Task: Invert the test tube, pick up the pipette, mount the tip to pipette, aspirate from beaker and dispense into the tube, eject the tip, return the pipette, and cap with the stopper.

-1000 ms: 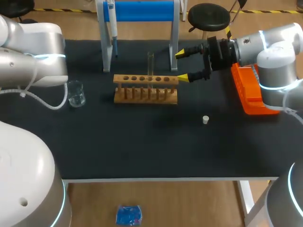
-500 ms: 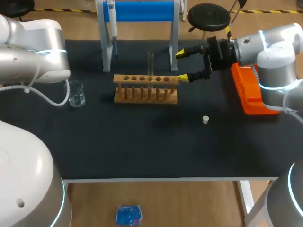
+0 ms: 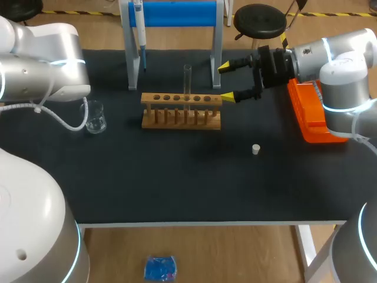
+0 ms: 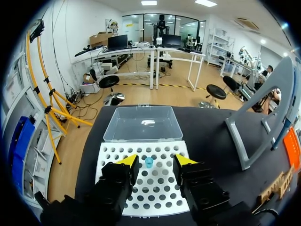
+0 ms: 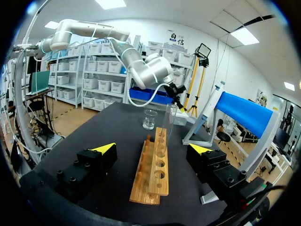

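Since a second ago, our left arm (image 3: pixel 44 68) has shifted toward the desk's (image 3: pixel 177 177) far side. Our left end effector (image 4: pixel 156 161), fingers apart, hangs over a white holed tray (image 4: pixel 155 193), with what seems to be a blue tip (image 4: pixel 149 162) showing between them. Our right end effector (image 3: pixel 225 81), also spread, sits just beside the rack (image 3: pixel 181 111) where the test tube (image 3: pixel 187 79) stands upright.
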You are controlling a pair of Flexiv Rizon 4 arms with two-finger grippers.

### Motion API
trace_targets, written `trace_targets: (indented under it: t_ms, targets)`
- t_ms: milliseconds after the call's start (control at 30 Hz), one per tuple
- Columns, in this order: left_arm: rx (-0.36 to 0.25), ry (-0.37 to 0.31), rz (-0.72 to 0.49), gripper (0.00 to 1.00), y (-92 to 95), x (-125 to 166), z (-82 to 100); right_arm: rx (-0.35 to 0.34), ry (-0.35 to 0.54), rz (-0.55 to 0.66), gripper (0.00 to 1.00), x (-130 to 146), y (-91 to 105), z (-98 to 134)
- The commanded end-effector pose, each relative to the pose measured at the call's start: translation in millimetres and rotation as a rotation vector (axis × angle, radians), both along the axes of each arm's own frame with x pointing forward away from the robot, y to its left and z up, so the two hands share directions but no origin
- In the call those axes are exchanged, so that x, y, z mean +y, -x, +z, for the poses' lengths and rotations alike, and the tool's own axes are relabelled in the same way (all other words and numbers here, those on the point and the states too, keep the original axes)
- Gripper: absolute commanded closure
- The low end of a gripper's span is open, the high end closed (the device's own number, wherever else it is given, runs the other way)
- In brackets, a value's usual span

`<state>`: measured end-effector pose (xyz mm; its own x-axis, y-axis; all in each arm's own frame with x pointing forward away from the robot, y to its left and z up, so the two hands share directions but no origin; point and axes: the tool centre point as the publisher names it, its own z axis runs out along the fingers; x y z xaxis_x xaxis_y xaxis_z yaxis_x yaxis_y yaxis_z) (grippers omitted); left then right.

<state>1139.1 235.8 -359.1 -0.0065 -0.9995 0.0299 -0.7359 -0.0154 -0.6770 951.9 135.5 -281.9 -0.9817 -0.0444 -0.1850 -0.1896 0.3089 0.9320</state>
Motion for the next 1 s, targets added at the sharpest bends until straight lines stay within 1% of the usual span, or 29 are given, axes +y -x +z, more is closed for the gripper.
trace_targets:
  t_ms: [33, 300, 400, 500, 533, 600, 667, 800, 833, 867, 900, 933, 1000]
  targets:
    - [0.01, -0.001, 0.0, 0.56, -6.3, 0.6, -2.4, -0.001, 0.001, 0.0, 0.0, -0.1, 0.0, -0.2]
    - [0.013, -0.005, 0.003, 0.6, -7.1, 0.8, -2.3, -0.001, 0.001, 0.0, 0.0, -0.1, 0.0, -0.2]
    - [0.016, -0.006, 0.007, 0.6, -6.7, 1.7, -3.0, -0.001, 0.001, 0.0, 0.0, -0.1, 0.0, -0.2]
    - [0.018, -0.004, 0.013, 0.63, -6.5, 3.1, -3.8, -0.001, 0.001, 0.0, 0.0, -0.1, 0.0, -0.2]
    - [0.019, -0.003, 0.014, 0.69, -6.4, 3.2, -4.0, -0.001, 0.001, 0.0, 0.0, -0.1, 0.0, -0.2]
    - [0.021, -0.002, 0.016, 0.75, -6.1, 3.4, -4.2, -0.001, 0.001, 0.0, 0.0, -0.1, 0.0, -0.2]
    - [0.022, -0.001, 0.019, 0.75, -5.8, 3.7, -4.7, -0.001, 0.001, 0.0, 0.0, -0.1, 0.0, -0.2]
    - [0.024, 0.001, 0.02, 0.8, -5.7, 3.8, -5.1, -0.001, 0.001, 0.0, 0.0, -0.1, 0.0, -0.2]
    - [0.024, 0.0, 0.02, 0.85, -5.8, 3.9, -5.2, -0.001, 0.001, 0.0, 0.0, -0.1, 0.0, -0.2]
    - [0.025, 0.0, 0.02, 0.87, -5.8, 3.9, -5.3, -0.001, 0.001, 0.0, 0.0, -0.1, 0.0, -0.2]
    - [0.025, 0.0, 0.02, 0.92, -5.9, 3.9, -5.3, -0.001, 0.001, 0.0, 0.0, -0.1, 0.0, -0.2]
    - [0.026, 0.0, 0.021, 1.0, -5.9, 3.9, -5.4, -0.001, 0.001, 0.0, 0.0, -0.1, 0.0, -0.2]
    - [0.027, -0.001, 0.022, 1.0, -6.0, 4.3, -5.9, -0.001, 0.001, 0.0, 0.0, -0.1, 0.0, -0.2]
